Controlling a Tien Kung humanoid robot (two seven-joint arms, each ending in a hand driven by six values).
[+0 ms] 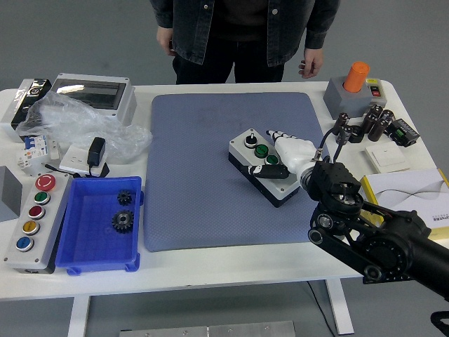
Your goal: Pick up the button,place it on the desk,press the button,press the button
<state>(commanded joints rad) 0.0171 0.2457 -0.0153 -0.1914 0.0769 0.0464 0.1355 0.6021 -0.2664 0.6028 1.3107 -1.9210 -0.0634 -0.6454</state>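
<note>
Grey button box (pixel 265 166) lies on the blue mat (pixel 203 175), long axis running from upper left to lower right. Right hand (pixel 291 156) rests on it, fingers held open, one black fingertip (pixel 270 170) pressing its top.

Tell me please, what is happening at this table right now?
The robot's right hand reaches in from the right over a grey button box lying on the blue mat. A dark finger rests on top of the box, over the spot nearest the robot, beside its green button; it appears to be pressing there. The left arm is not in view. A person stands at the far side with hands hanging down, touching nothing.
</note>
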